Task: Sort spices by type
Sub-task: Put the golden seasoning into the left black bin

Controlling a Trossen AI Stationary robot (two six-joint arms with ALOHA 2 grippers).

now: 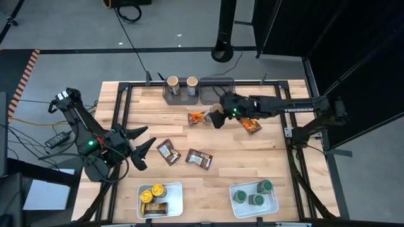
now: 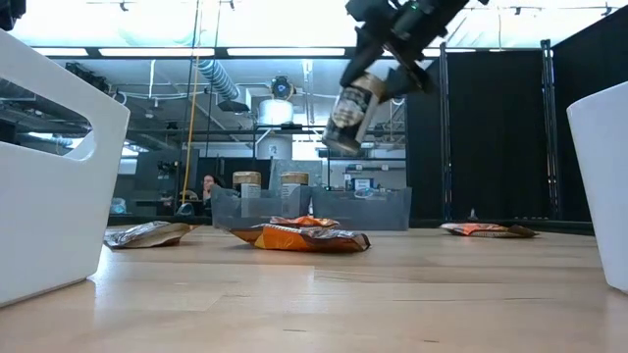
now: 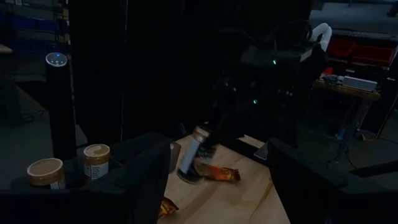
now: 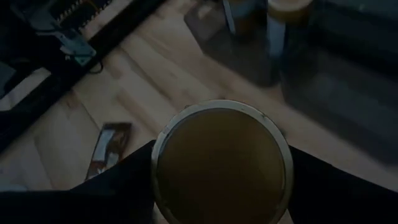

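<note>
My right gripper (image 1: 220,116) reaches in from the table's right, over the far middle, and is shut on a tan-lidded jar (image 2: 354,109). That jar's lid (image 4: 221,162) shows large at the lower middle of the right wrist view. Two more tan-lidded jars (image 1: 181,83) stand in a grey bin at the far edge. Orange packets (image 1: 197,118) (image 1: 252,126) lie flat on either side of the held jar. Brown packets (image 1: 168,151) (image 1: 199,159) lie flat mid-table. My left gripper (image 1: 144,146) is open, high at the table's left, and touches nothing. My right gripper pinches the tan-lidded jar by its side wall near the lid end (image 2: 371,86), one finger (image 4: 127,180) on each side, coming slanting down from the table's right. The jar is lifted clear of the table and hangs tilted, its base (image 2: 337,145) lowest.
A second grey bin (image 1: 218,89) sits beside the first at the far edge. At the near edge, one white tray (image 1: 178,189) holds yellow-lidded jars and another white tray (image 1: 273,205) holds green-lidded jars. A black frame rail (image 1: 120,120) runs around the tabletop.
</note>
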